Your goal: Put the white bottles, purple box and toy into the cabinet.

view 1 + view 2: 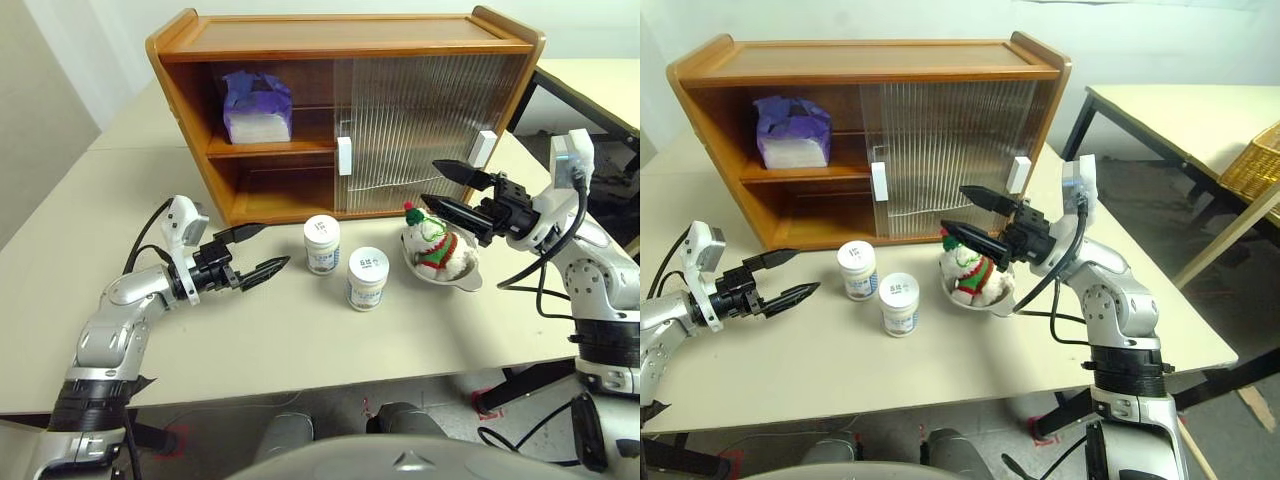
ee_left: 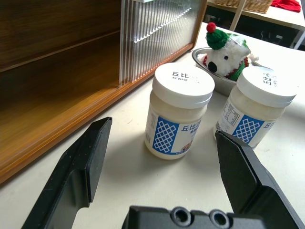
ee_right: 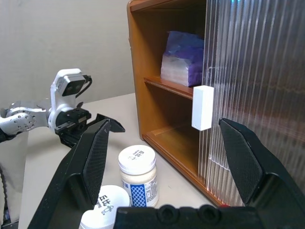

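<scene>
2 white bottles [image 1: 322, 244], blue-lattice labels | both end effectors wide open, empty

Behind the ribbed sliding doors [image 1: 425, 130] we cannot make out what the right half of the cabinet [image 1: 340, 40] holds. The toy [image 1: 432, 240] hides most of the metal bowl [image 1: 470, 280] under it. In the right wrist view the nearer white bottle [image 3: 102, 210] is cut off by the edge, and its label print stays unreadable to us
</scene>
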`<action>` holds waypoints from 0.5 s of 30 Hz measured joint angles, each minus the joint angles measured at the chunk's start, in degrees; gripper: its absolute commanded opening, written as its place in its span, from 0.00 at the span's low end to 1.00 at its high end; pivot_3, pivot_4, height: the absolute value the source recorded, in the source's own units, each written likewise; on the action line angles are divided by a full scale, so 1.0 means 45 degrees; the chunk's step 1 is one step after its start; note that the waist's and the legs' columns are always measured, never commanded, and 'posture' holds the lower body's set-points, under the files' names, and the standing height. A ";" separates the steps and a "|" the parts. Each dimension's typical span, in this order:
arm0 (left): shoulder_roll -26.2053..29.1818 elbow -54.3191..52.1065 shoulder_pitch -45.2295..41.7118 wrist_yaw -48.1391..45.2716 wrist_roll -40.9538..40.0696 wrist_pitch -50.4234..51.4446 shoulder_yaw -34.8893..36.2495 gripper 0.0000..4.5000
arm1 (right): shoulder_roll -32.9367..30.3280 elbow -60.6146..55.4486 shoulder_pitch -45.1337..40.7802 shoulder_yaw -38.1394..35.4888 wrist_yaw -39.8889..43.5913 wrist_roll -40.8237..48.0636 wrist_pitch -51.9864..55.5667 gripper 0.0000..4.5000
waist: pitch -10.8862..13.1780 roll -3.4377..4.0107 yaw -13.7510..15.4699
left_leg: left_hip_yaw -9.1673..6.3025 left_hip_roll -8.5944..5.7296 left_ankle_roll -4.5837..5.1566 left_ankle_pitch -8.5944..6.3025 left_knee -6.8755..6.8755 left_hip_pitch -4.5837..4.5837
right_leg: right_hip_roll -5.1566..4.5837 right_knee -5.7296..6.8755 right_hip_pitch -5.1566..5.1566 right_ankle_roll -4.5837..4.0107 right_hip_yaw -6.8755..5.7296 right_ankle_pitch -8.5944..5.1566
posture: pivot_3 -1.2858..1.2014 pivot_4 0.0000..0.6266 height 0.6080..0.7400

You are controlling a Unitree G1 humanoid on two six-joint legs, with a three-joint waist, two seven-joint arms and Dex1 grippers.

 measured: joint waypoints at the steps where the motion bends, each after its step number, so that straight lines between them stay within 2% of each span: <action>1: -0.0080 0.0116 0.0015 -0.0034 0.0027 -0.0138 -0.0085 0.99 | -0.0004 0.0000 0.0001 0.0000 0.0001 0.0000 0.0000 1.00 | -0.0003 0.0006 -0.0014 | 0.0014 -0.0001 0.0000 0.0000 -0.0003 0.0000 | 0.0000 0.0000 0.0000 0.0004 0.0000 -0.0005 | 0.49 0.00 1.00; 10: -0.0650 0.1443 -0.0170 -0.0497 0.0770 -0.0962 -0.1010 0.99 | -0.0089 -0.0001 -0.0009 -0.0005 0.0039 0.0001 0.0095 1.00 | -0.0004 0.0010 -0.0026 | 0.0035 -0.0003 0.0001 0.0001 0.0003 0.0006 | 0.0004 -0.0001 0.0009 0.0092 0.0001 -0.0046 | 0.49 0.00 1.00; 15: -0.1087 0.2928 -0.0920 -0.0627 0.1142 -0.1724 -0.1287 0.99 | -0.0170 -0.0003 -0.0051 -0.0013 0.0042 0.0003 0.0125 1.00 | -0.0006 0.0013 -0.0012 | 0.0016 -0.0003 0.0012 0.0011 0.0008 0.0009 | -0.0003 0.0000 0.0021 0.0113 -0.0001 -0.0041 | 0.49 0.00 1.00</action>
